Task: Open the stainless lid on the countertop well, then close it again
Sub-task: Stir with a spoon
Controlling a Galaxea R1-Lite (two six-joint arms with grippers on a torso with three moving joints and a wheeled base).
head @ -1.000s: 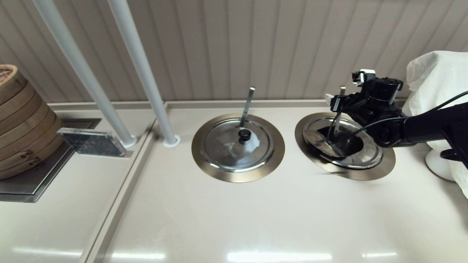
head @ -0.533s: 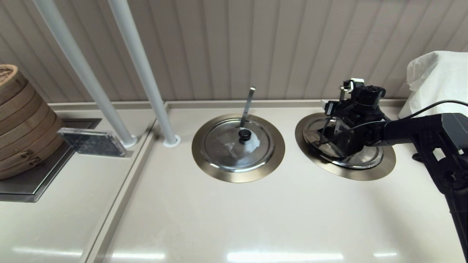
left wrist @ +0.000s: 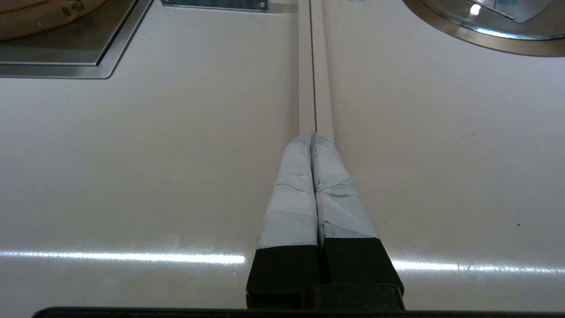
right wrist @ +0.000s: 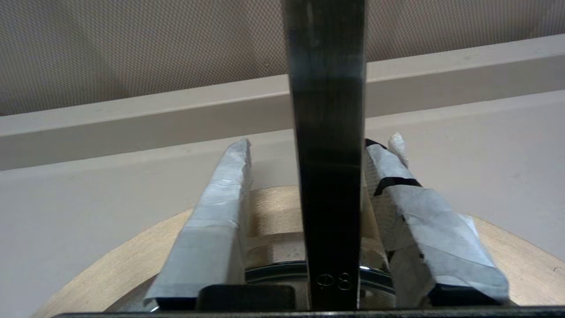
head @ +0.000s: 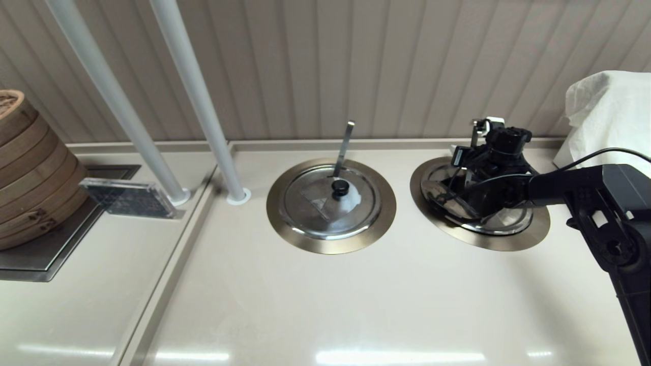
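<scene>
The countertop well with its bronze ring is at the right. On it lies the stainless lid, with my gripper's dark reflection on it. The knob is hidden. My right gripper hangs low over the lid, pointing at the back wall. It is open, and the flat steel utensil handle stands between its taped fingers without being clamped. My left gripper is shut and empty, parked over the countertop seam, out of the head view.
A twin well with a hazy-patched lid and its own utensil is mid-counter. Two white poles rise at the back left, beside stacked bamboo steamers. A white cloth-covered object stands at the far right. The back wall ledge is close ahead.
My right gripper has come down and moved left, settling low over the well's lid around the utensil handle. The lid stays on the well. The left arm has not moved.
</scene>
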